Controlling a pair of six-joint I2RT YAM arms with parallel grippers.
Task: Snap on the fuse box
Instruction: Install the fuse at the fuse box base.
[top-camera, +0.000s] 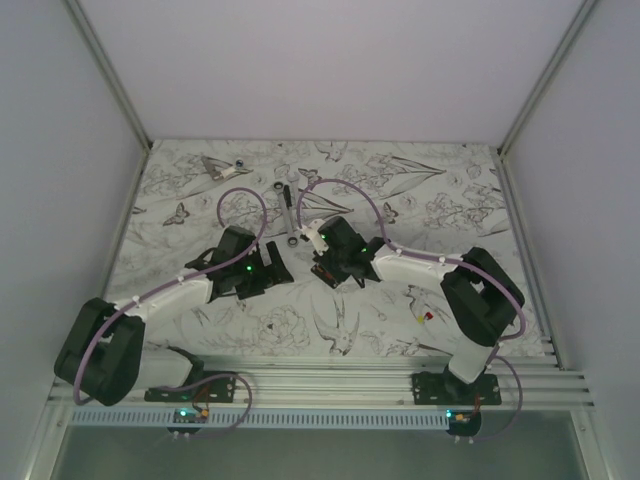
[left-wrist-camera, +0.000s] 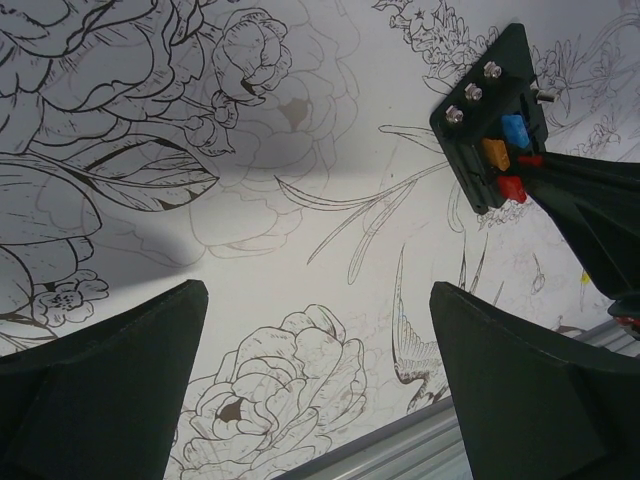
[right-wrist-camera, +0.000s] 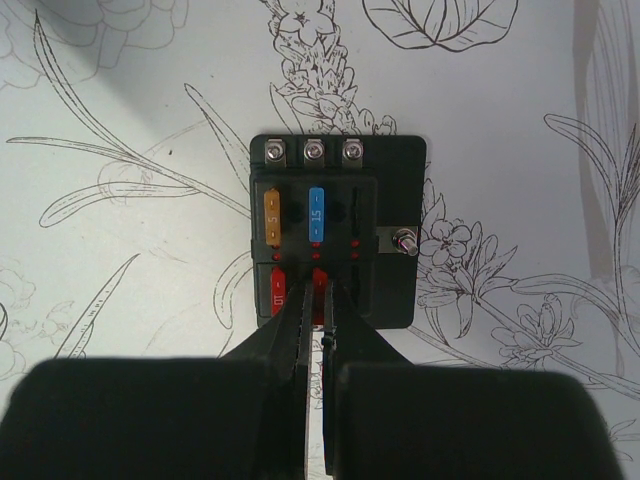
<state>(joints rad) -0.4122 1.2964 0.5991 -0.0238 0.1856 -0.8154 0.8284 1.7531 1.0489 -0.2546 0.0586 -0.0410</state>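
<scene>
Black fuse box (right-wrist-camera: 338, 215) lay flat on the floral-print table (right-wrist-camera: 120, 250), near mid-table. Right gripper (right-wrist-camera: 318, 300) was pinched fully together, tips down on the box's 6 o'clock row at the middle red fuse (right-wrist-camera: 320, 276). Couldn't tell if the fuse was clamped or only touched. Orange fuse (right-wrist-camera: 272, 218) and blue fuse (right-wrist-camera: 316, 215) sat in the 12 o'clock row. Left gripper (left-wrist-camera: 315, 292) was spread wide, holding nothing, hovering over the table, with the box at its 2 o'clock, apart.
</scene>
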